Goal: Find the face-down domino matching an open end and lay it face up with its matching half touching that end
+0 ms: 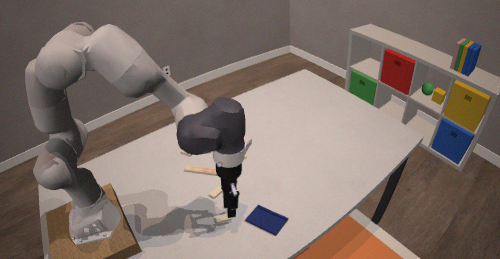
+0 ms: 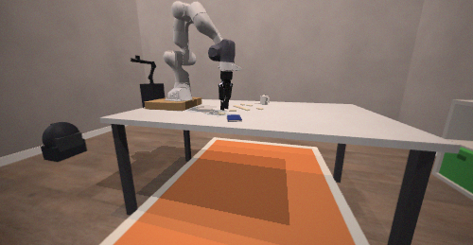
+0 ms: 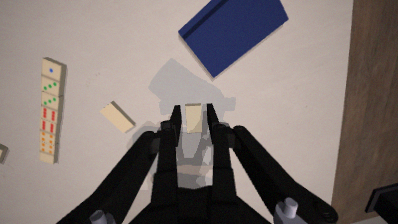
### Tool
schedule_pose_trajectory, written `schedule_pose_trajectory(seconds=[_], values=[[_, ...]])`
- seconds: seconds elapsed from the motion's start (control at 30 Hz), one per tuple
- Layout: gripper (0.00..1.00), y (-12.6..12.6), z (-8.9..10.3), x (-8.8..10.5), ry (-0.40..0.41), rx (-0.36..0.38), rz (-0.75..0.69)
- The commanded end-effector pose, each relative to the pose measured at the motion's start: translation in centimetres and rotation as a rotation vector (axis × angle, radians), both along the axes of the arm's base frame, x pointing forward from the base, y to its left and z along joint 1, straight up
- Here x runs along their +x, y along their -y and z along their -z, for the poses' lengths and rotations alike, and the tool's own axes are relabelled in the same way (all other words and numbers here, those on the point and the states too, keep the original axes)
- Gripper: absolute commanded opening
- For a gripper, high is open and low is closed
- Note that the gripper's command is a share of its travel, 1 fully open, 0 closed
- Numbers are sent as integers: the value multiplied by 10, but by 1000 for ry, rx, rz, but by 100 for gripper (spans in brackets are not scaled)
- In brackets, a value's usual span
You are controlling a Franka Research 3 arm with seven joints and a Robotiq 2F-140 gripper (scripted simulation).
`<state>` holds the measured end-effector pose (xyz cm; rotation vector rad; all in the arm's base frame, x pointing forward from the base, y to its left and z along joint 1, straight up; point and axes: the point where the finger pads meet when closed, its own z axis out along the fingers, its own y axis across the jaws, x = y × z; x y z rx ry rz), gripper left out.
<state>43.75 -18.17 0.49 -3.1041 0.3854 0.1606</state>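
The line of face-up dominoes [image 3: 50,111] lies at the left of the wrist view, with blue, green, red and orange pips; in the top view the line [image 1: 200,170] lies behind the gripper. A plain face-down domino [image 3: 193,118] lies flat on the table between my fingers, with a thin gap on each side. My gripper [image 3: 194,112] [image 1: 231,212] points straight down, partly open and low over the table. A second face-down domino [image 3: 117,116] lies tilted between the line and the gripper, also seen in the top view [image 1: 215,192].
A blue book [image 3: 233,31] [image 1: 266,219] lies flat just beyond the gripper, near the table's front edge. A white mug [image 2: 265,99] stands farther back. The robot base [image 1: 90,227] is on a wooden plate at the left.
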Motion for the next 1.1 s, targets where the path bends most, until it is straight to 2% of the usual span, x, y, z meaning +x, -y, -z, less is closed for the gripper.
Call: schedule_pose_trajectory(seconds=[0.0, 0.63, 1.07], values=[[33, -3, 5, -12, -42, 10, 7], [33, -3, 30, -11, -42, 10, 7], [33, -3, 33, -11, -42, 10, 7]])
